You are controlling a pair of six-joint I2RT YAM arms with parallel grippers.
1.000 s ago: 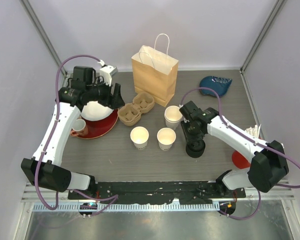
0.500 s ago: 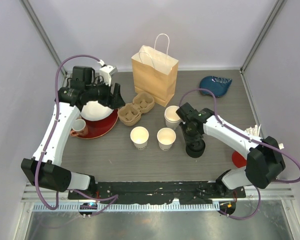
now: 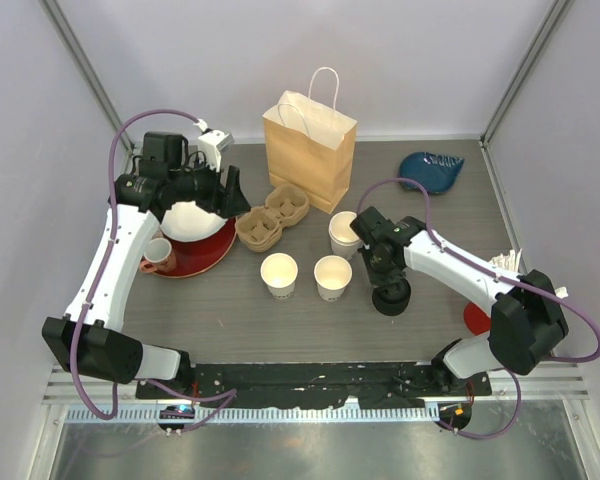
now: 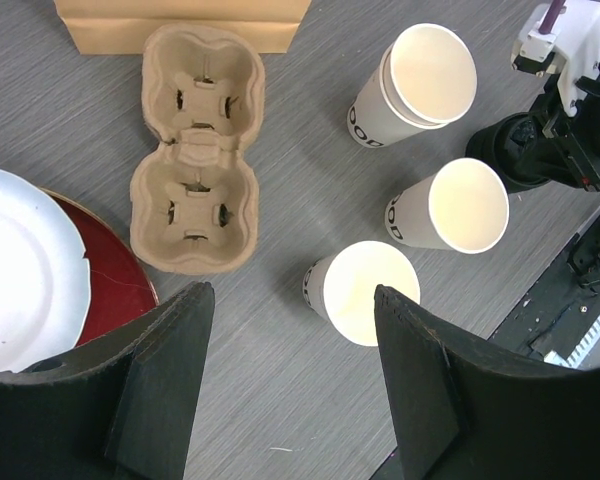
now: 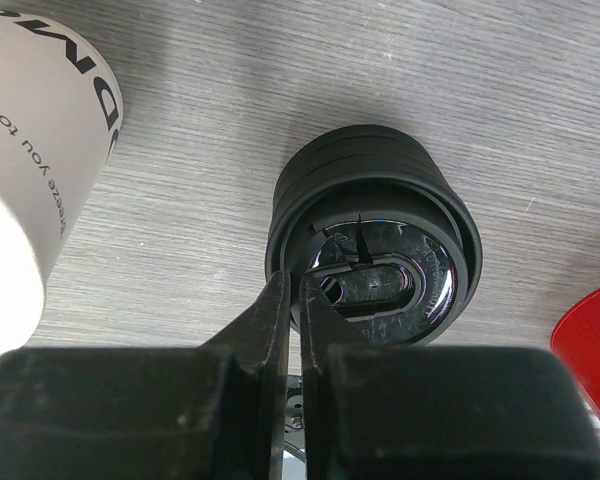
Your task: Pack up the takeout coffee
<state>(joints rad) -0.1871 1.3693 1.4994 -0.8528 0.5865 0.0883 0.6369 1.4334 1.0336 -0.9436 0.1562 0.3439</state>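
Four white paper cups stand open-topped near the table's middle: a single cup [image 3: 279, 273] at seven o'clock, another cup [image 3: 332, 276] at five o'clock and a nested pair [image 3: 345, 233] at two o'clock. One stack of black lids [image 3: 391, 297], its number impossible to tell, stands at four o'clock, with one two-well pulp carrier [image 3: 272, 217] at eleven and one brown paper bag [image 3: 310, 150] at twelve. Toward nine o'clock sit one red plate [image 3: 210, 253], one white plate [image 4: 20, 270] and one mug [image 3: 158, 255], while one blue object [image 3: 430, 170] lies at two and one red item [image 5: 592, 345] at four.
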